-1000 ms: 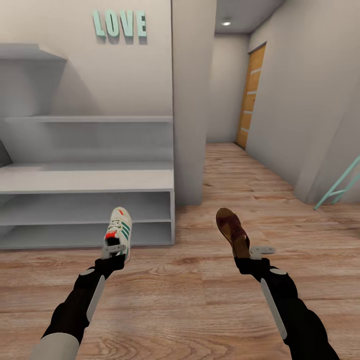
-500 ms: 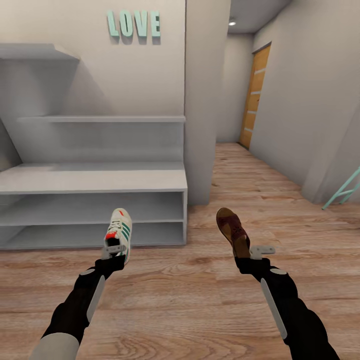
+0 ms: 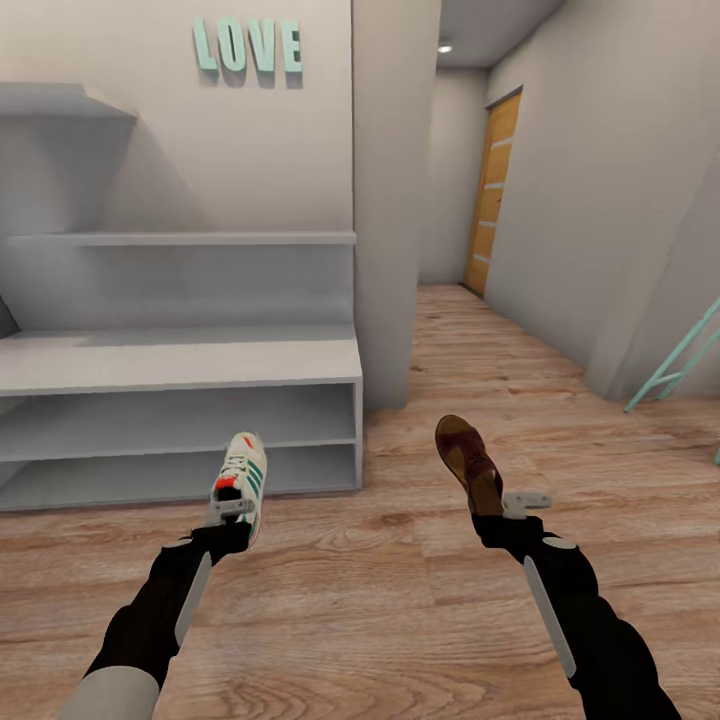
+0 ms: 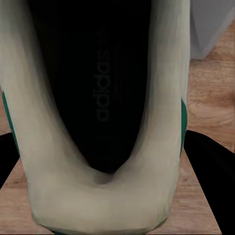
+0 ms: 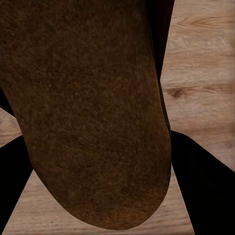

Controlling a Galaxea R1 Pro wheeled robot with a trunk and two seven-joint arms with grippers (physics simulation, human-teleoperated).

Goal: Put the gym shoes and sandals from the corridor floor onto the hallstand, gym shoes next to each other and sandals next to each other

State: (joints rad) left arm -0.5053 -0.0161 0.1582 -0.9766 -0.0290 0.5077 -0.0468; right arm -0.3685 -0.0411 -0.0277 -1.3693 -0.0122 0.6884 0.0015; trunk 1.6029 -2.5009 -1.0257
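My left gripper (image 3: 230,512) is shut on the heel of a cream-white gym shoe (image 3: 240,480) with green stripes, held toe-forward above the floor in front of the hallstand's lower right corner. Up close the left wrist view looks into that gym shoe (image 4: 98,98), with its dark insole. My right gripper (image 3: 508,503) is shut on a dark brown sandal (image 3: 467,462), also held above the corridor floor (image 3: 400,560). The sandal (image 5: 88,112) appears as brown leather in the right wrist view. The pale grey hallstand (image 3: 180,362) stands ahead on the left, its top and shelves bare. The other gym shoe and sandal are out of view.
A wall pillar (image 3: 390,200) stands just right of the hallstand. Beyond it the corridor runs back to an orange door (image 3: 490,200). A teal ladder-like frame (image 3: 680,360) leans at the right wall. Teal LOVE letters (image 3: 247,47) hang above the rack.
The whole head view has shifted sideways and back as the camera moved. Both grippers still hold their shoes in the same pose; the gym shoe sits slightly lower in the picture.
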